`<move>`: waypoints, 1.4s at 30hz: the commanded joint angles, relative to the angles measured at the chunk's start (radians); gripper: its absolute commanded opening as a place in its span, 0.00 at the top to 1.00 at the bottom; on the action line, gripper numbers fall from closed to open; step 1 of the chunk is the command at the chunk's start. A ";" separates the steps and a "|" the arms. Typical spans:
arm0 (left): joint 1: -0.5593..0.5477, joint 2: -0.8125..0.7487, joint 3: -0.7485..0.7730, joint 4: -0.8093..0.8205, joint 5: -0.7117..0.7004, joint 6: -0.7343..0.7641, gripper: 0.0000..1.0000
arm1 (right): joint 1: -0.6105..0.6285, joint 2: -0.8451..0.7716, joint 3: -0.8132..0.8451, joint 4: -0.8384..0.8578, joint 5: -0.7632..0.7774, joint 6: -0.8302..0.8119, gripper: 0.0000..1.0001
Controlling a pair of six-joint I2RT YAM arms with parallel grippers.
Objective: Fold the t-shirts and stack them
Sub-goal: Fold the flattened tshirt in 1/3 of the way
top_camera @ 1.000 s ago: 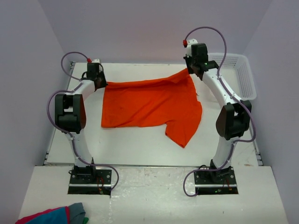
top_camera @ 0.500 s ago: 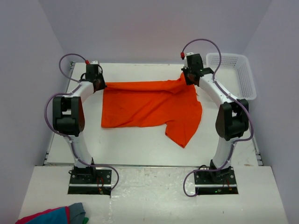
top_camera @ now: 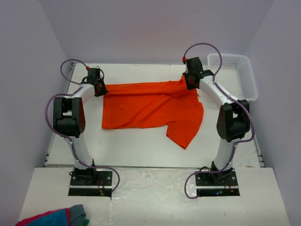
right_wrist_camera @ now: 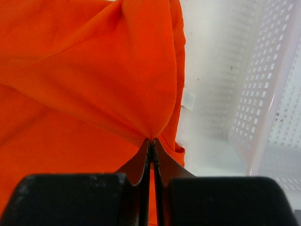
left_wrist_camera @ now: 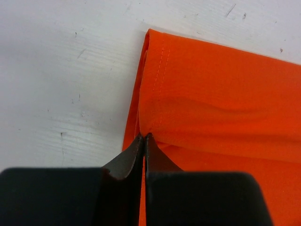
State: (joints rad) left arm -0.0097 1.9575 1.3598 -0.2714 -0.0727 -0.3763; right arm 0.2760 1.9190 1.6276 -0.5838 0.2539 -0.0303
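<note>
On the left, the left arm's fingers were pinched shut on the far left corner of the orange t-shirt, right at its stitched hem. The shirt lay spread on the white table, its far edge stretched between both arms and one part reaching toward the near right. The right arm's fingers were clamped on the far right corner, near the white basket. By my reading, folding had barely begun: no clean fold showed, and nothing was stacked.
</note>
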 commanded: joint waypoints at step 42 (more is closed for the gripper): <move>-0.121 0.162 0.225 0.103 0.231 -0.096 1.00 | -0.092 0.371 0.583 -0.133 -0.103 0.047 0.31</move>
State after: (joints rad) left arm -0.1490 2.1410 1.5509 -0.2218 0.0856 -0.4934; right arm 0.2096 2.2971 2.1407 -0.6975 0.1871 0.0383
